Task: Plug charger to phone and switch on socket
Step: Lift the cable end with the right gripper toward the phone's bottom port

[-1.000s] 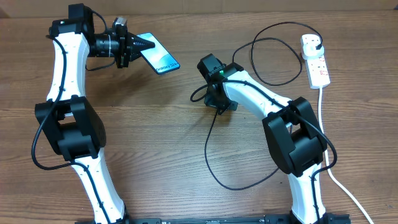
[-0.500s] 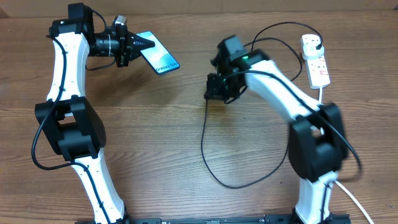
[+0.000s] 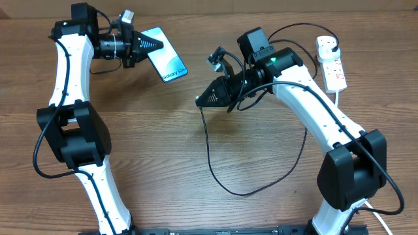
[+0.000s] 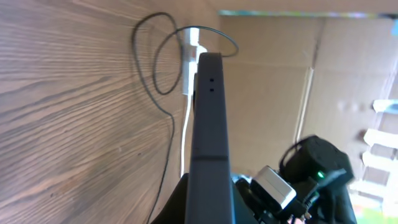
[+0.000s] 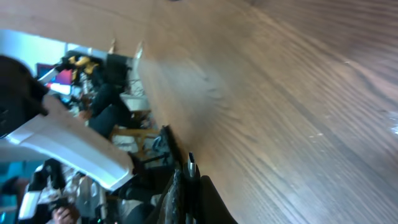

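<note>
The phone (image 3: 168, 60), blue screen showing, is in the upper left of the overhead view, pinched at one end by the left gripper (image 3: 154, 46). Near centre, the right gripper (image 3: 201, 100) is closed on the charger (image 3: 208, 153) close to its tip, and the black cable loops down and to the right. The white socket (image 3: 331, 64) lies at upper right on the wooden table (image 3: 163, 163).

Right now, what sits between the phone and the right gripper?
Nothing. In the overhead view, only bare table shows between the phone and the right gripper, which grips the charger.
</note>
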`<state>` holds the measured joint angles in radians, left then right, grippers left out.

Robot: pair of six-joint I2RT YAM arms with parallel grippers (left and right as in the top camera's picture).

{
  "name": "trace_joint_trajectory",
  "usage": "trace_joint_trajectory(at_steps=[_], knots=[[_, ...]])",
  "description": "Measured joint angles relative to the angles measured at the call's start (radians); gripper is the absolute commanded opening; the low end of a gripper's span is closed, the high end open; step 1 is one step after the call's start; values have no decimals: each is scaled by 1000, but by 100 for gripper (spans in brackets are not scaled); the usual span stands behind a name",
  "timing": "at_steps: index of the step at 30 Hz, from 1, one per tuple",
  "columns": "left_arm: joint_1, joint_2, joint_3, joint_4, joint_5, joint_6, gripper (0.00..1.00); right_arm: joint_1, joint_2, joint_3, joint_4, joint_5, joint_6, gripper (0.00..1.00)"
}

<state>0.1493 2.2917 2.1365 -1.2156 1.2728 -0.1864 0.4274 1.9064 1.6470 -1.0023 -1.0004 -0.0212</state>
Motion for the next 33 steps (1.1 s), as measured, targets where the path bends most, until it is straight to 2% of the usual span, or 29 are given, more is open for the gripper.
trace_joint_trajectory(at_steps=[13,23,33], knots=[[-7,0,0,-46,98,123,4,39,60,0,96,-127,-16,4],[-12,0,0,-177,134,247,4,32,84,-1,206,-156,48,4],[-12,0,0,-265,138,354,4,-18,84,-1,232,-195,74,4]])
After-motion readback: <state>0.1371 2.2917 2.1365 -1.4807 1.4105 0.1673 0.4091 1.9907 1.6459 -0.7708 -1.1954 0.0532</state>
